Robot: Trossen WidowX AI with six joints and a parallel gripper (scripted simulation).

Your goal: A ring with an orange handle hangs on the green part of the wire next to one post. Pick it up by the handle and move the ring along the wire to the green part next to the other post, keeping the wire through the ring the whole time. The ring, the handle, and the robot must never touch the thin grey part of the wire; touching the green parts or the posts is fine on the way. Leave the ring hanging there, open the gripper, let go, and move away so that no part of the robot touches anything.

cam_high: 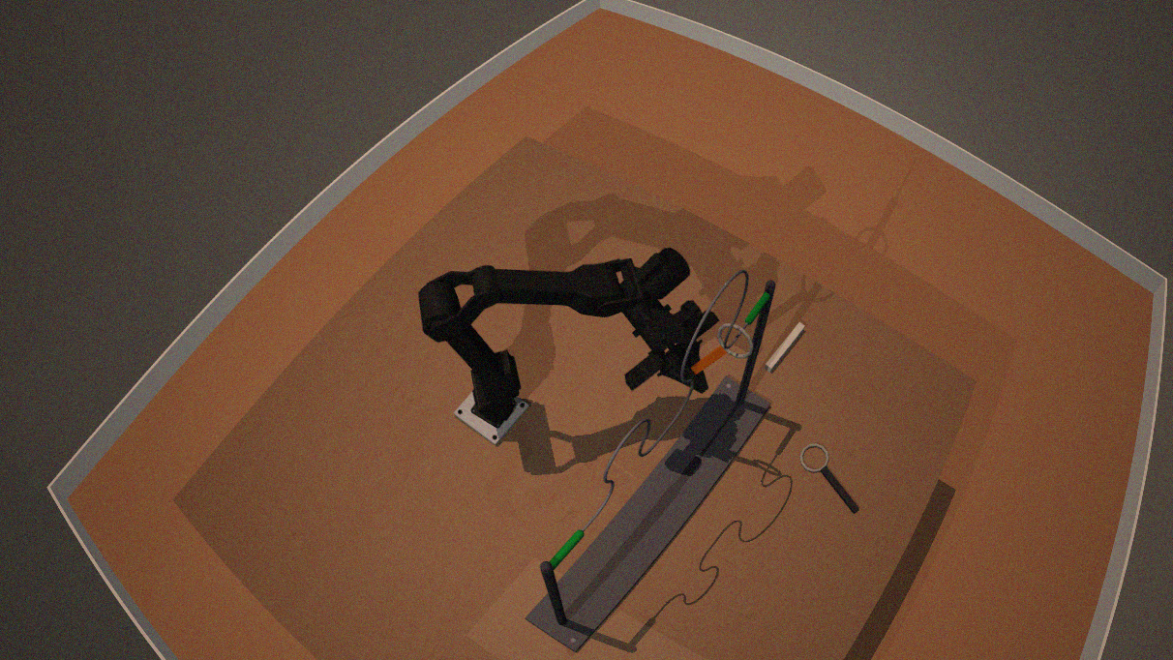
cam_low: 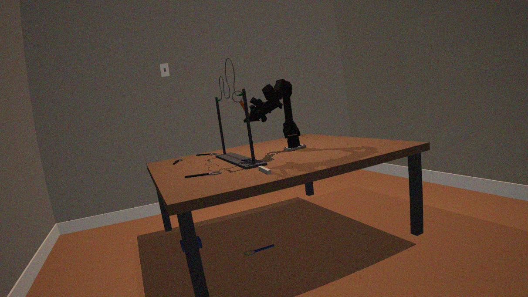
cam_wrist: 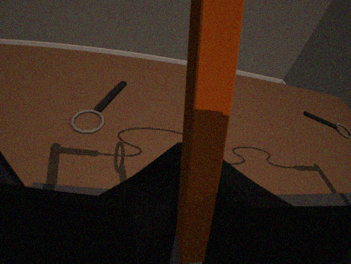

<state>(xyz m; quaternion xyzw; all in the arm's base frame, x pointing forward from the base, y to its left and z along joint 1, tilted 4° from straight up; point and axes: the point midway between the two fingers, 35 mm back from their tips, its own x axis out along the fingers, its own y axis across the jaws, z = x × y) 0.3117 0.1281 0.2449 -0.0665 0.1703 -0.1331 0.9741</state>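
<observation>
My gripper is shut on the orange handle, near its lower end. The grey ring is at the handle's upper end, by the inner end of the green part next to one post. The grey wire appears to run through the ring; any contact is too small to tell. In the top view it crosses over the handle. The other green part is by the other post.
The posts stand on a dark base plate. A white block lies near one end. A black-handled ring lies on the table beside the plate. Another black-handled ring lies farther along.
</observation>
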